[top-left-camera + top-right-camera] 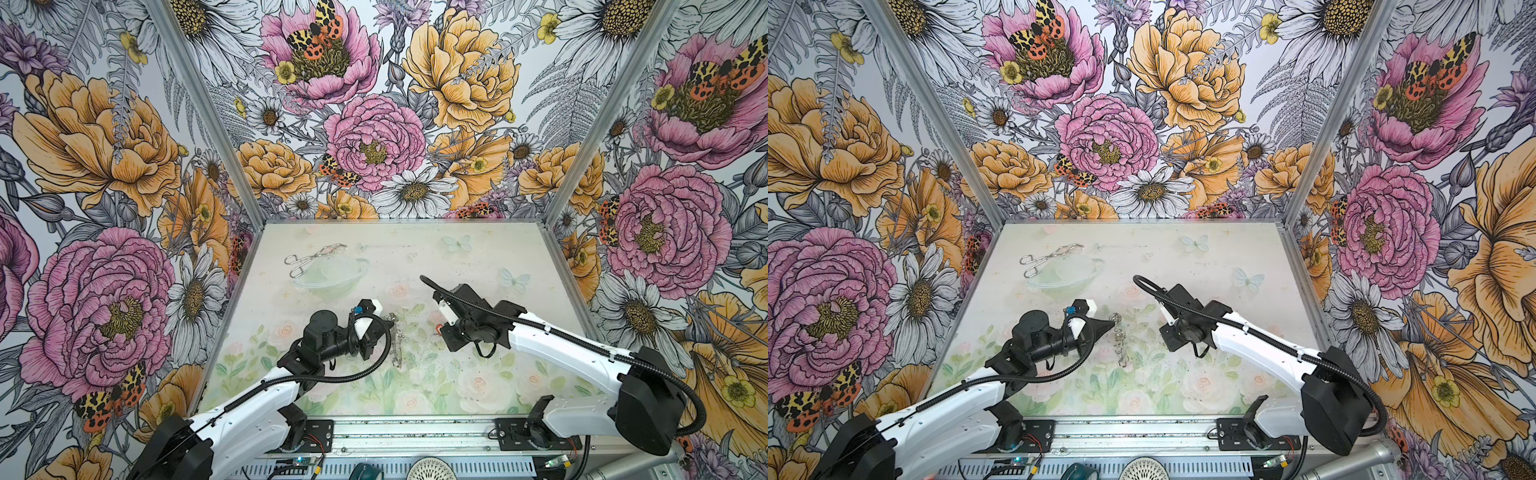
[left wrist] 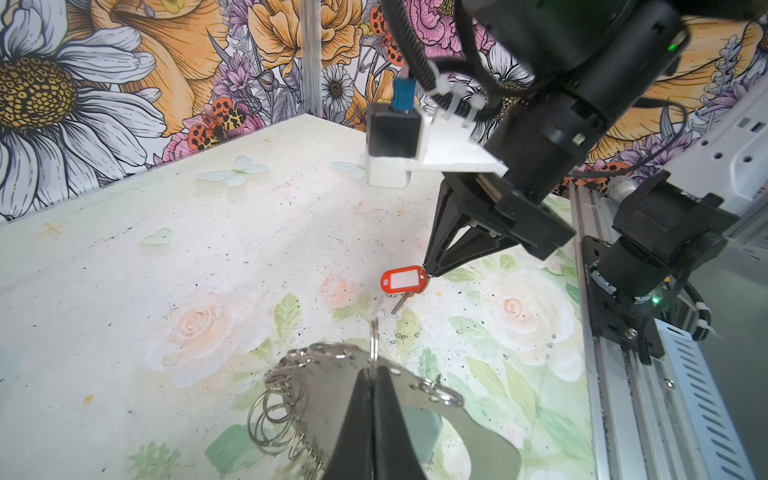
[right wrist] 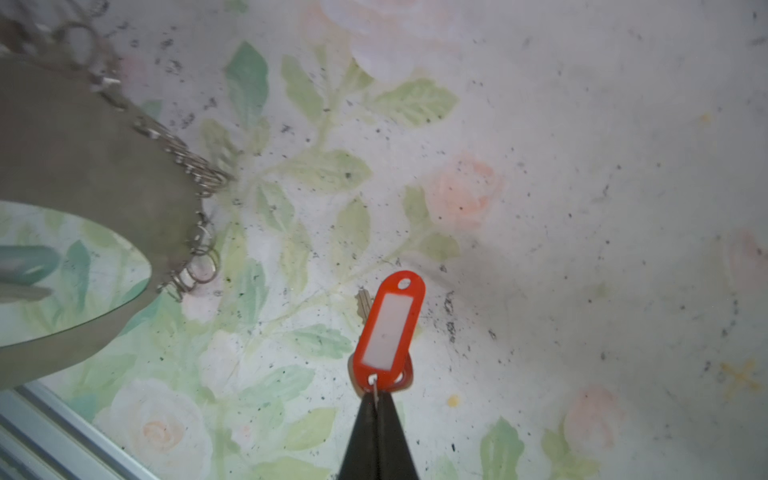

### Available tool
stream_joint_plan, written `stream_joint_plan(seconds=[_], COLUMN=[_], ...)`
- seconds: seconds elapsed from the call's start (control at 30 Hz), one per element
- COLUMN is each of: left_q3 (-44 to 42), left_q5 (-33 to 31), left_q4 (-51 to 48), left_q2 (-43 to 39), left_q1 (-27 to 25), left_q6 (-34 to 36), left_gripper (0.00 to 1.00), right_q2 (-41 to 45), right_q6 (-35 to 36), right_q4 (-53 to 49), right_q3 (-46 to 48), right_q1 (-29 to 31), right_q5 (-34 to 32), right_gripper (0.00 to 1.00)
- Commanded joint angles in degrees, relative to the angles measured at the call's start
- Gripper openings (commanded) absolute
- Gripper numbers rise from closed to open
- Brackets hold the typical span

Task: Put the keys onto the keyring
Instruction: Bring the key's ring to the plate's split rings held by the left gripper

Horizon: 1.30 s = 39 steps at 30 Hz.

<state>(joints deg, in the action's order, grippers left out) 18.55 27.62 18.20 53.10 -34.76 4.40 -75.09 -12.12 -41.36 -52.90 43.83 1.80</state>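
Left gripper [image 2: 374, 374], jaws closed, grips the keyring [image 2: 316, 374] at its rim, possibly by one small ring; blur prevents certainty. In a top view the keyring [image 1: 395, 340] appears edge-on. Right gripper [image 3: 376, 395], jaws closed, holds the keys [image 3: 390, 328] by the loop at the red tag, right of the keyring, near but apart. Tongs [image 1: 313, 259] lie well beyond the keyring, leftward.
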Motion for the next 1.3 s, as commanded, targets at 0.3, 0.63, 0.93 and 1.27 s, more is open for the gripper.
stream_joint_plan(seconds=[0.3, 0.63, 0.93, 1.27], left_q3=[3.29, 2.9, 3.51, 3.78], left_q5=[8.58, 12.26, 15.12, 15.0], left_q4=[0.52, 0.96, 0.99, 1.03], left_q2=[3.18, 2.88, 4.72, 4.91], left_q1=[-1.95, -2.84, -3.38, -3.21], left_q6=[1.13, 1.69, 1.54, 0.74], left_gripper=[0.0, 0.0, 0.0, 0.0], right_q2=[5.75, 7.15, 8.03, 9.0], right_q6=[16.7, 20.56, 23.7, 26.04], right_q4=[-2.43, 3.23, 8.48, 9.69], right_q3=[-5.95, -6.28, -4.77, -2.06], right_q1=[4.7, 6.67, 8.8, 12.05], right_q5=[9.3, 9.88, 7.87, 3.75], right_gripper=[0.0, 0.0, 0.0, 0.0])
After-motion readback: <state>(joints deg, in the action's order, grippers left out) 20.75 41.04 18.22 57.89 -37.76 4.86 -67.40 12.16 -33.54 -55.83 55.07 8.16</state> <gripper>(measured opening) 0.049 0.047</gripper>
